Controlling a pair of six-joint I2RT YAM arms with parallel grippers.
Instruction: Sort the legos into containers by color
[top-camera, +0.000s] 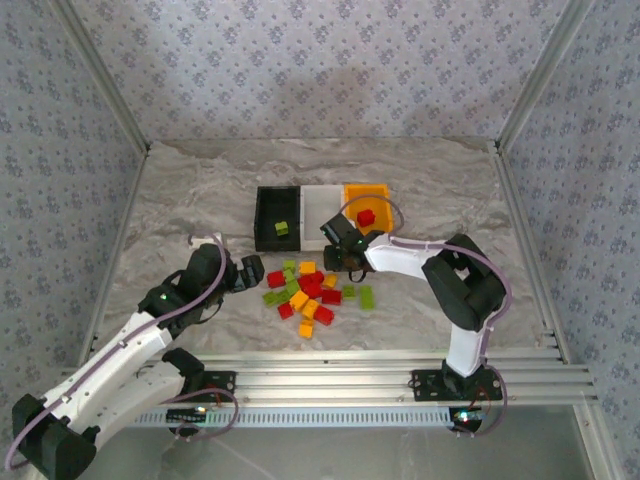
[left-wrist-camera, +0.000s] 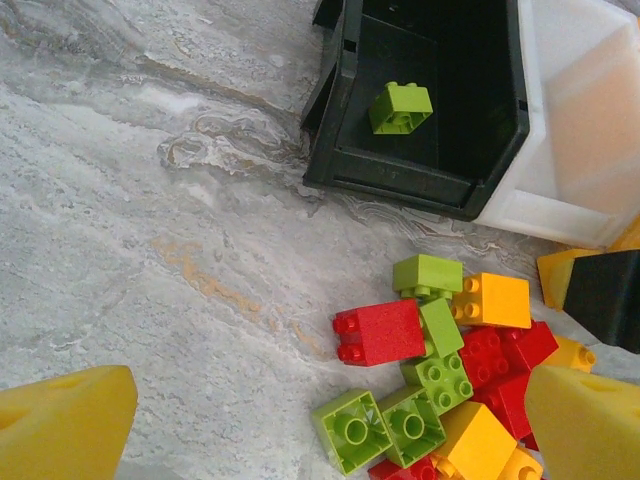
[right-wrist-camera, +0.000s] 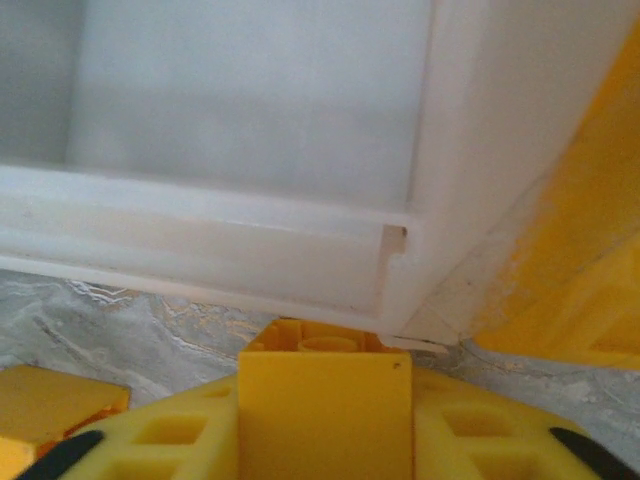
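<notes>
Left claw (top-camera: 248, 271) is hanging spread wide, holding nothing, left of and in front of the white bin (top-camera: 322, 203). Sorting is barely getting going: one lime brick (top-camera: 283, 229) is lying in the black bin (top-camera: 262, 215) joined to the white bin's left side. The white bin itself is looking empty. The pile (top-camera: 308, 290) of lime, orange-yellow and red bricks is sitting unsorted on the counter (top-camera: 180, 200) in front of the white bin. Right claw (top-camera: 340, 252) is pinching an orange-yellow brick (right-wrist-camera: 325, 400) just before the white bin's front wall, near its right corner. One red brick (top-camera: 366, 217) is sitting in the orange bin (top-camera: 381, 192) on the white bin's right. The held brick is looking squarish, no clear long axis. A face with a round feature is pointing toward the white bin — studs or hollow, cannot tell.
</notes>
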